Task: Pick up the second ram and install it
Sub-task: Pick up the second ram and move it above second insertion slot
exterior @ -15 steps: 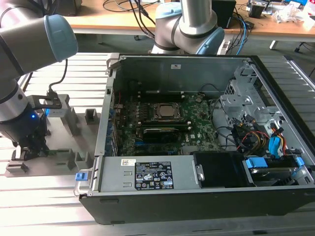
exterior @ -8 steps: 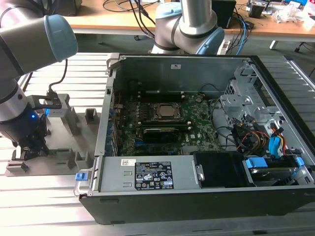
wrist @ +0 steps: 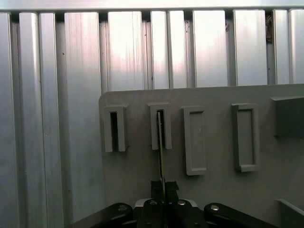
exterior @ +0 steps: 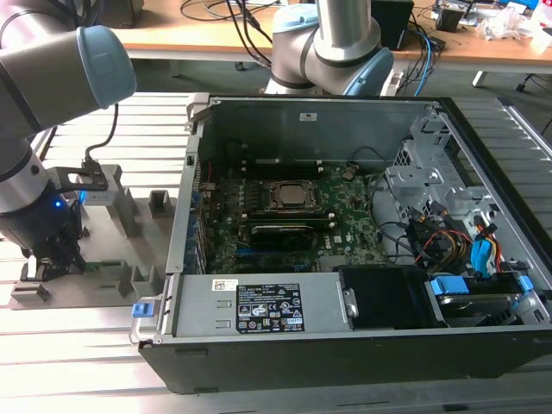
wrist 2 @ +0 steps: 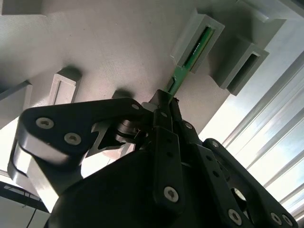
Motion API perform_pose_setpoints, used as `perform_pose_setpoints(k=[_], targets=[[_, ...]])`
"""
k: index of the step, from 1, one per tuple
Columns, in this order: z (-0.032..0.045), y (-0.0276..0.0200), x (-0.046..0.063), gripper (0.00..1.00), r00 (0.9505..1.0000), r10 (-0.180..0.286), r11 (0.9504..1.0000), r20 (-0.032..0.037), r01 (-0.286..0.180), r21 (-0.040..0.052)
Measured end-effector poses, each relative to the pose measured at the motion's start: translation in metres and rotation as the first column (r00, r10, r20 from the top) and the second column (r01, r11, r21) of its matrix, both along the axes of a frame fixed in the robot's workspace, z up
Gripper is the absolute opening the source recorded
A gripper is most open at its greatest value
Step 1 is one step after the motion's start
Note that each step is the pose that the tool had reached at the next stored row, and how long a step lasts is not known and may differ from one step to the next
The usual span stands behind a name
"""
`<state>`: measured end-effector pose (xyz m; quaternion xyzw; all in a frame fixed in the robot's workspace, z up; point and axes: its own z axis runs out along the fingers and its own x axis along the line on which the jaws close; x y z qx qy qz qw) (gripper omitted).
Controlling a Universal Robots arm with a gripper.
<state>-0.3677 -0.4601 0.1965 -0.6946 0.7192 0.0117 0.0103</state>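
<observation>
A: Where is the second ram (wrist 2: 192, 54)?

B: On edge over the grey holder plate (wrist 2: 118, 42). Its far end is tucked into a slotted pocket (wrist 2: 212, 29), and the other end runs back to the gripper (wrist 2: 167, 102).

A: And the jaws?

B: Clenched on the stick, one finger against each flat face, as far as the second wrist view shows. The gripper's own body hides whatever lies behind that hold.

A: Which way does its long axis run?

B: Along the plate, straight from the jaws to the pocket. In the first wrist view it is only a thin edge-on line between the two, with no lean to either side that I can see.

A: Anything in the other pockets?

B: The neighbouring pocket (wrist: 114, 128) has a dark slot and looks empty. The two shallow blocks further along look empty too.

A: And where would it be installed?

B: The open computer case (exterior: 285, 345) stands on the counter (exterior: 78, 379) just beside the plate, towards the exterior view's right. The motherboard (exterior: 345, 211) lies flat inside it, well apart from the gripper, with the case wall between them.
</observation>
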Motion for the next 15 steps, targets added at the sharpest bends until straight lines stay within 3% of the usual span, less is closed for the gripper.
perform_pose_setpoints(k=[3, 6, 15], targets=[[0.0014, 0.0, 0.0, 0.14, 1.0, 0.0, 1.0, -0.0002, 0.0, -0.0002], [0.0106, 0.0, 0.0, 0.14, 1.0, 0.0, 1.0, 0.0, 0.0, -0.0001], [0.0249, 0.0, 0.0, 0.14, 1.0, 0.0, 1.0, 0.0, 0.0, 0.0]])
